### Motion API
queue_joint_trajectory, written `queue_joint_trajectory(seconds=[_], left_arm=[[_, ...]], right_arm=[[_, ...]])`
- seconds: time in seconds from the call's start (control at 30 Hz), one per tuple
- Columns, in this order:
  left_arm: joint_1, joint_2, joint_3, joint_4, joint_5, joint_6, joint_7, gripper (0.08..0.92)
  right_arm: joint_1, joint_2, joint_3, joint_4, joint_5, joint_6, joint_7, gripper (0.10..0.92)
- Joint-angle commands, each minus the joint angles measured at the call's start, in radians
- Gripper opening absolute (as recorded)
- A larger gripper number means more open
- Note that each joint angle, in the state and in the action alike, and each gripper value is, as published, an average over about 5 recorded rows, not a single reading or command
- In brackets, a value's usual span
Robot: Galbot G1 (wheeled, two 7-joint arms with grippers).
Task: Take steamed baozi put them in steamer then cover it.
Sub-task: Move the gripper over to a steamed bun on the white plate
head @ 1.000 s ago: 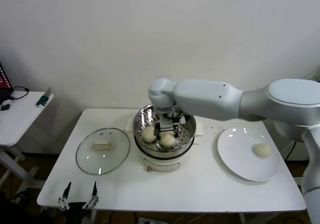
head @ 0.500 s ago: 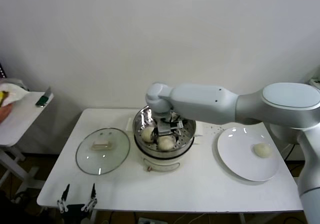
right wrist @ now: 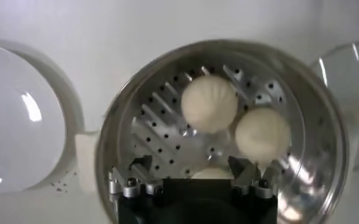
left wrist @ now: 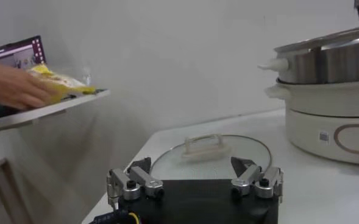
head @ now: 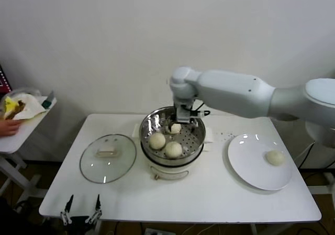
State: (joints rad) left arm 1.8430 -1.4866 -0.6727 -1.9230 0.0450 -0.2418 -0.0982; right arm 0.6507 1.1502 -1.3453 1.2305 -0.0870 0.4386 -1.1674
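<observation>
The steel steamer [head: 194, 141] stands on its white cooker base mid-table and holds three steamed baozi: two at the front [head: 157, 140] [head: 173, 149] and one [head: 176, 128] further back. My right gripper [head: 179, 121] hangs open just above that rear baozi, holding nothing. In the right wrist view the gripper [right wrist: 191, 165] is open over the steamer [right wrist: 136, 128], with the baozi [right wrist: 209, 103] [right wrist: 263, 134] in front of it and the third [right wrist: 211, 173] half hidden under it. A fourth baozi [head: 274, 158] lies on the white plate [head: 251, 156]. The glass cover [head: 107, 158] lies flat to the left. My left gripper [head: 81, 208] is parked open at the table's front left.
A side table [head: 21, 125] stands off to the left, with a person's hand [head: 8, 126] and a wrapped item on it. In the left wrist view the cover [left wrist: 213, 152] lies just ahead of the open left gripper [left wrist: 191, 165], the cooker base [left wrist: 331, 122] beyond.
My right gripper opened, left a baozi in the steamer and rose toward the back. A person's hand has come onto the side table. The left arm is still.
</observation>
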Motion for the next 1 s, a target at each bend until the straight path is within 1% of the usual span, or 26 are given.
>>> queue_joint_trajectory(seconds=[0.03,0.1,0.17,0.27,0.37,0.53,0.63,0.73,0.87,1.0], left_arm=[[-0.002,0.003,0.006,-0.006,0.003,0.0,0.002,0.823],[-0.005,0.003,0.008,-0.01,0.004,0.002,0.004,0.823],[-0.009,0.001,0.012,-0.018,0.003,0.008,0.006,0.823],[-0.016,-0.004,0.02,-0.034,0.004,0.024,0.008,0.823],[-0.02,-0.007,0.025,-0.047,0.012,0.034,0.009,0.823],[-0.014,-0.009,0.024,-0.064,0.018,0.042,0.01,0.823],[-0.011,-0.011,0.021,-0.065,0.023,0.044,0.01,0.823],[-0.007,-0.015,0.017,-0.064,0.032,0.046,0.009,0.823],[-0.002,-0.022,0.01,-0.063,0.037,0.046,0.008,0.823],[-0.001,-0.028,0.005,-0.06,0.042,0.046,0.004,0.823]], right_arm=[[0.124,-0.362,-0.134,0.008,0.25,-0.403,0.186,0.823],[0.117,-0.436,-0.143,0.004,0.31,-0.519,0.188,0.823],[0.091,-0.499,-0.131,-0.005,0.35,-0.587,0.166,0.823],[0.004,-0.575,-0.068,-0.024,0.375,-0.635,0.131,0.823],[-0.127,-0.627,0.037,-0.062,0.357,-0.653,0.091,0.823],[-0.339,-0.659,0.223,-0.14,0.225,-0.618,0.041,0.823],[-0.457,-0.646,0.331,-0.212,0.129,-0.576,0.015,0.823],[-0.55,-0.609,0.436,-0.3,0.039,-0.534,-0.005,0.823],[-0.603,-0.546,0.523,-0.412,-0.074,-0.465,-0.013,0.823],[-0.617,-0.488,0.559,-0.481,-0.124,-0.433,-0.01,0.823]])
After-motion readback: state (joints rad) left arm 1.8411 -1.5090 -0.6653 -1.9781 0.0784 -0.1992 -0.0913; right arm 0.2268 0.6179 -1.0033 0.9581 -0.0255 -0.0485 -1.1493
